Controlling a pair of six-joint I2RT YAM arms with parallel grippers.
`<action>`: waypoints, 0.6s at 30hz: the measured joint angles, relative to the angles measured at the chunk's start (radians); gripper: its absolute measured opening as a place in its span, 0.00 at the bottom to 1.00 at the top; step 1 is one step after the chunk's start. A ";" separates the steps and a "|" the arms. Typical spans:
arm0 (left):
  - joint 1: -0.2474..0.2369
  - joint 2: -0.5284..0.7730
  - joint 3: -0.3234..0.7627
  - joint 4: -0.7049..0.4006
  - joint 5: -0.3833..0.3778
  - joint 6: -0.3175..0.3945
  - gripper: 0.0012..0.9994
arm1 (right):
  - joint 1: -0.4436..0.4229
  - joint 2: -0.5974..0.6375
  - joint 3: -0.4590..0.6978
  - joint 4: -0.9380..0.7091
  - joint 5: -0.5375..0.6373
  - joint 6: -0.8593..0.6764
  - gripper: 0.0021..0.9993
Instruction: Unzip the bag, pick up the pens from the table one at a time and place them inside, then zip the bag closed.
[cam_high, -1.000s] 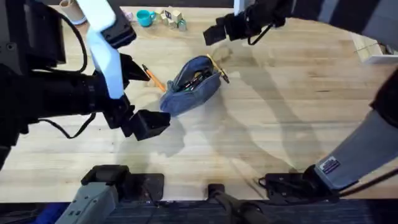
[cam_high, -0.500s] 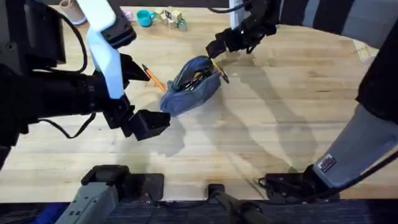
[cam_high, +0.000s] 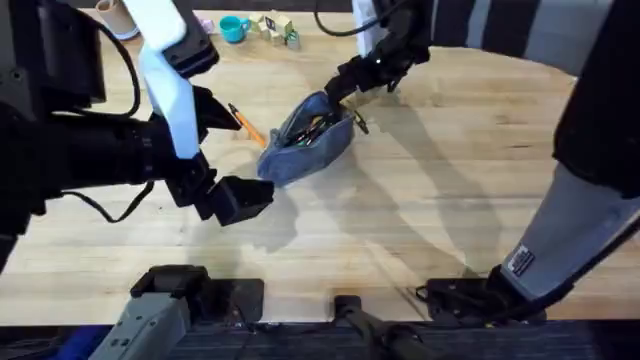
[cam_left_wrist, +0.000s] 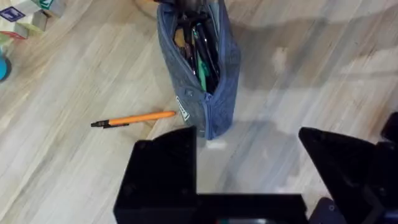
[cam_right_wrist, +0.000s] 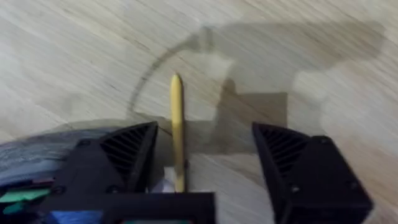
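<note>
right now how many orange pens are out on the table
1: one pen lies left of the bag; the yellow pen lies between the right gripper fingers, beside the bag.

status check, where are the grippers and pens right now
Left gripper open, at the near end of the unzipped bag. Right gripper open, straddling one pen on the table. Other pen lies beside the bag. Nothing in the way.
</note>
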 joint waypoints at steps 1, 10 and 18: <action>0.000 0.000 0.000 0.000 0.000 0.000 0.99 | 0.007 0.007 0.004 0.002 0.005 0.000 0.90; 0.000 0.000 0.000 0.000 0.000 0.000 0.99 | 0.031 0.028 0.014 -0.006 0.099 0.016 0.61; 0.000 0.000 0.000 0.000 0.000 0.000 0.99 | 0.031 0.028 0.018 -0.019 0.128 0.020 0.19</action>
